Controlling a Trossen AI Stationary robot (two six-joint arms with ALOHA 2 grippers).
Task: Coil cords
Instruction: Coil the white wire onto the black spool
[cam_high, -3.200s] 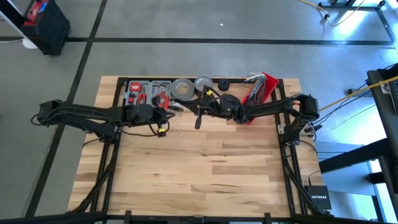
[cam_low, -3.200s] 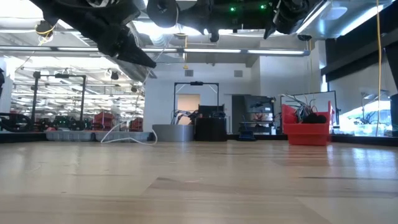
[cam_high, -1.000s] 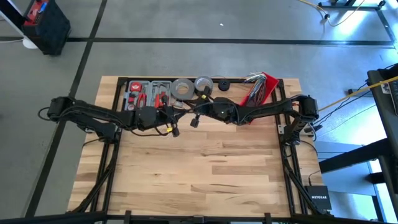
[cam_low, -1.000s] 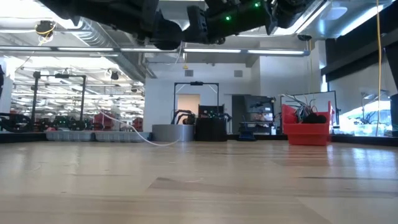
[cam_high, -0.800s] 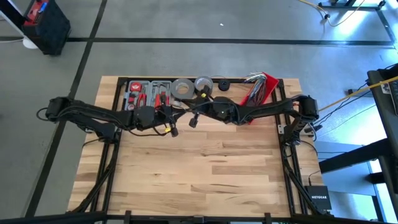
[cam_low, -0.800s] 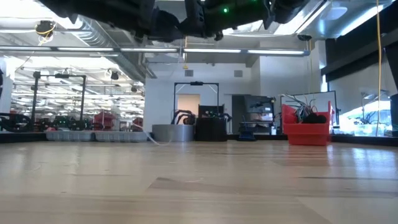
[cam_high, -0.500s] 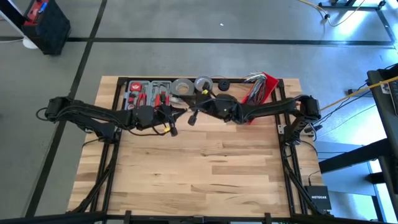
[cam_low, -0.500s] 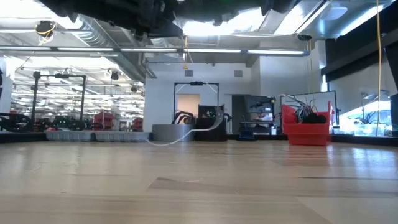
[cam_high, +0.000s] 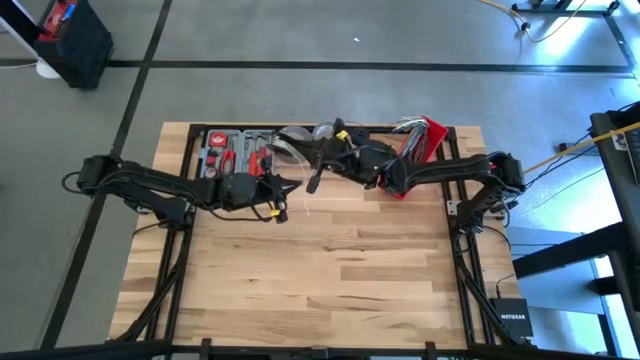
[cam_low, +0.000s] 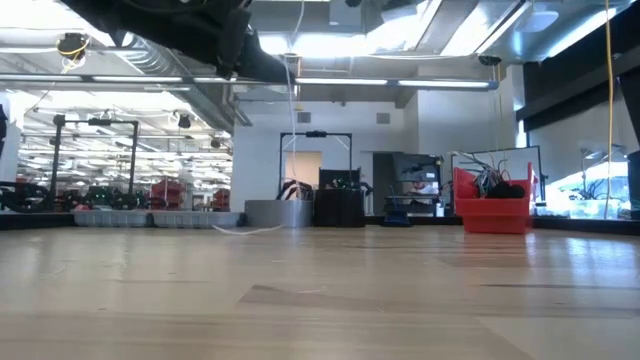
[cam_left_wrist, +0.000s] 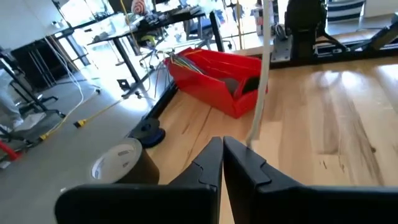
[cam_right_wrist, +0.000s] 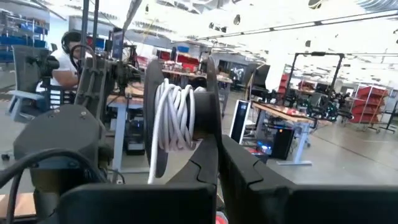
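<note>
left jaws: the left gripper (cam_left_wrist: 222, 163) has its two dark fingers pressed together; the white cord (cam_left_wrist: 261, 81) passes just in front of the tips, and whether it is pinched there cannot be told.
right jaws: the right gripper (cam_right_wrist: 214, 140) is closed, with several turns of the white cord (cam_right_wrist: 177, 115) wound on a black spool at its fingertips.
left gripper place: in the high view it (cam_high: 283, 190) is raised over the back half of the wooden table (cam_high: 330, 280), near the middle, its tips pointing toward the right arm.
right gripper place: in the high view it (cam_high: 316, 176) is lifted above the back of the table, close to the left gripper, just in front of the tape rolls.
cord path: in the low view the cord (cam_low: 297, 110) hangs straight down from the arms overhead, then trails along the table top (cam_low: 250, 229) at the far edge.
cord in high view: a pale loop shows near the grey tape roll (cam_high: 291, 140), between the two grippers.
back row: a grey tool tray (cam_high: 228, 150) with red-handled tools, the tape rolls, and a red bin (cam_high: 424, 138) full of loose wires.
left wrist sight: the red bin (cam_left_wrist: 214, 78), a grey tape roll (cam_left_wrist: 121, 163) and a small black disc (cam_left_wrist: 148, 129) on the table.
room: in the right wrist view a person (cam_right_wrist: 65, 62) in a white top sits at a desk, far behind.
</note>
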